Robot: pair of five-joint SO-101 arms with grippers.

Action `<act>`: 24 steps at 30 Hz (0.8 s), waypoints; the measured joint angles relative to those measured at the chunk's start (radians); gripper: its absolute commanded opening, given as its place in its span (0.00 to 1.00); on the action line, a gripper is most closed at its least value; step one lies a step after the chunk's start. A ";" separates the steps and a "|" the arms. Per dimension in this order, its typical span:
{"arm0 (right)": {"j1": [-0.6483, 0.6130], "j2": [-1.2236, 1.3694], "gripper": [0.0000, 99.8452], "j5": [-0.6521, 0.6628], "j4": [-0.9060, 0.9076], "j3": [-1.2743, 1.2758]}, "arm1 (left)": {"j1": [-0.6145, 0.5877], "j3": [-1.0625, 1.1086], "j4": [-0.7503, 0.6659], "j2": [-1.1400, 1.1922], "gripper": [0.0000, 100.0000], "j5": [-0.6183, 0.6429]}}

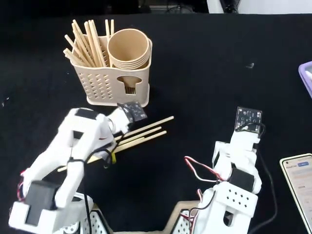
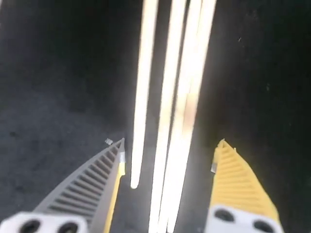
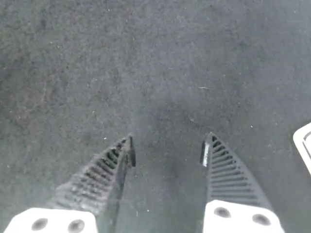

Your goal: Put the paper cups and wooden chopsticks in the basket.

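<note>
A beige slotted basket [image 1: 114, 85] stands at the back left of the black cloth. It holds a stack of paper cups [image 1: 128, 48] and a bunch of wooden chopsticks [image 1: 87, 44]. Several loose chopsticks [image 1: 146, 134] lie on the cloth in front of it. My left gripper [image 2: 172, 141] is open low over these chopsticks [image 2: 167, 97], which run between its grey and yellow fingers. The left arm [image 1: 78, 146] covers their near ends in the high view. My right gripper [image 3: 169, 137] is open over bare cloth at the right, holding nothing.
A phone [image 1: 300, 180] lies at the right edge of the table, and its white corner [image 3: 303, 143] shows in the right wrist view. A purple object [image 1: 307, 75] sits at the far right edge. Between the arms is bare black cloth.
</note>
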 measured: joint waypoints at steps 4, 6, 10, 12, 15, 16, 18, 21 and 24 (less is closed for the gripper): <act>0.000 0.000 0.23 0.000 0.000 0.000 | 0.006 -0.002 -0.061 0.084 0.27 0.074; 0.000 0.000 0.23 0.000 0.000 0.000 | 0.006 -0.005 -0.068 0.103 0.20 0.092; 0.000 0.000 0.23 0.000 0.000 0.000 | 0.021 -0.003 -0.063 0.106 0.05 0.129; 0.000 0.000 0.23 0.000 0.000 0.000 | 0.035 -0.002 -0.046 0.103 0.04 0.132; 0.000 0.000 0.23 0.000 0.000 0.000 | 0.048 0.000 -0.018 0.077 0.04 0.135; 0.000 0.000 0.23 0.000 0.000 0.000 | 0.048 0.000 -0.006 0.064 0.04 0.135; 0.000 0.000 0.23 0.000 0.000 0.000 | 0.044 -0.002 0.014 0.028 0.04 0.135; 0.000 0.000 0.23 0.000 0.000 0.000 | 0.041 -0.002 0.040 -0.048 0.04 0.138; 0.000 0.000 0.23 0.000 0.000 0.000 | 0.037 -0.002 0.040 -0.091 0.04 0.138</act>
